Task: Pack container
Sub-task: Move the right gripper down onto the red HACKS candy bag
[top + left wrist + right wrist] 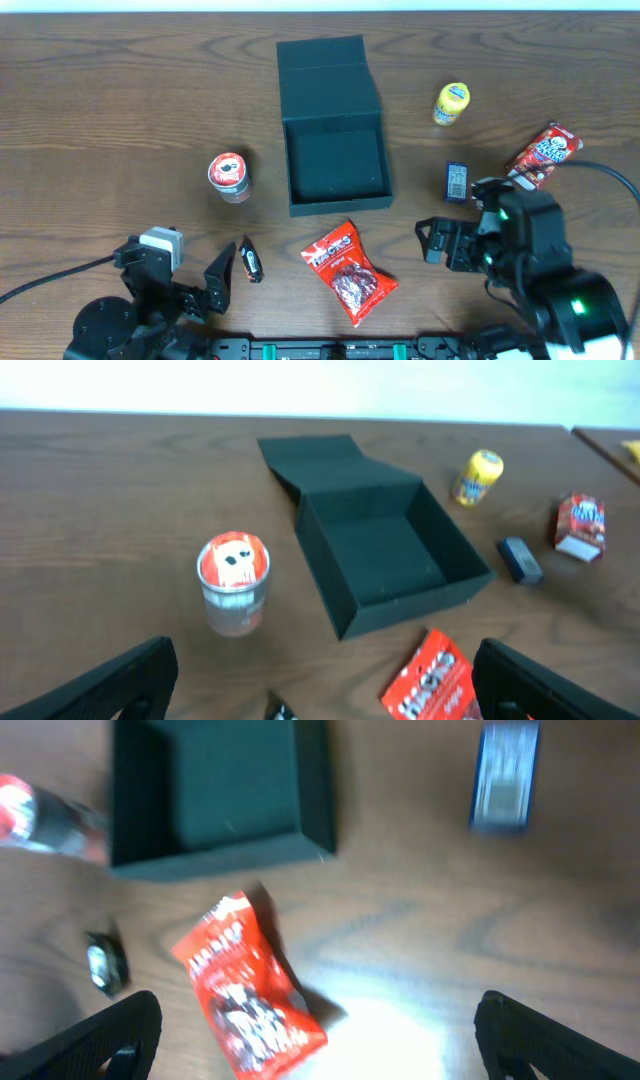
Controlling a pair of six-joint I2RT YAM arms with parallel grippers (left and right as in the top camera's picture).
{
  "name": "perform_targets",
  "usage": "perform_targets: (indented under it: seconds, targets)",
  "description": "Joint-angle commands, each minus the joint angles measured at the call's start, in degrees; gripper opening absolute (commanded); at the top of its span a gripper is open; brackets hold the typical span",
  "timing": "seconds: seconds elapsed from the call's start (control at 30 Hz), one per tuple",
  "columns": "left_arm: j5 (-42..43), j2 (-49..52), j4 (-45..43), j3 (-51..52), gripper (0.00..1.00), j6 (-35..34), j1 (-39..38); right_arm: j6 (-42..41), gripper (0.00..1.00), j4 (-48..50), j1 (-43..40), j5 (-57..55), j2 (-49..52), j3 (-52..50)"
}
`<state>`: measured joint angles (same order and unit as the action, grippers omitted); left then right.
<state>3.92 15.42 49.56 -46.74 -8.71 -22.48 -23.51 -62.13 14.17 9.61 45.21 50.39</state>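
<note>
Brown wood bench (120,90), container (337,205) at centre, lid back, nothing inside. Both jaws wide, empty. Red snack bag (348,272) lies just in front: I'd come down square, pinch its crimped edge, then lift clear of the wall.

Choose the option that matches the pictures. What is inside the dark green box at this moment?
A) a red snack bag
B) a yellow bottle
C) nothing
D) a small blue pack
C: the container lies open with its lid folded back and only its bare floor showing, while the red snack bag, the yellow bottle and the blue pack all lie outside it.
</note>
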Motion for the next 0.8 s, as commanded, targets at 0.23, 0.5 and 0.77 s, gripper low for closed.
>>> perform_targets:
  seconds: [0.23,0.5,0.77]
  targets:
    - [0.76,0.59,2.40,-0.72,0.95,-0.04,0.35,11.69,0.99,-3.32,4.22,7.30,15.37,2.32]
    - [-0.07,1.77,4.22,-0.72,0.95,-0.96,0.35,13.51,0.99,-0.26,24.17,6.01,19.63,4.24]
    - [-0.04,1.77,4.44,-0.72,0.95,-1.18,0.35,11.74,0.99,4.92,38.71,-0.96,23.82,4.22]
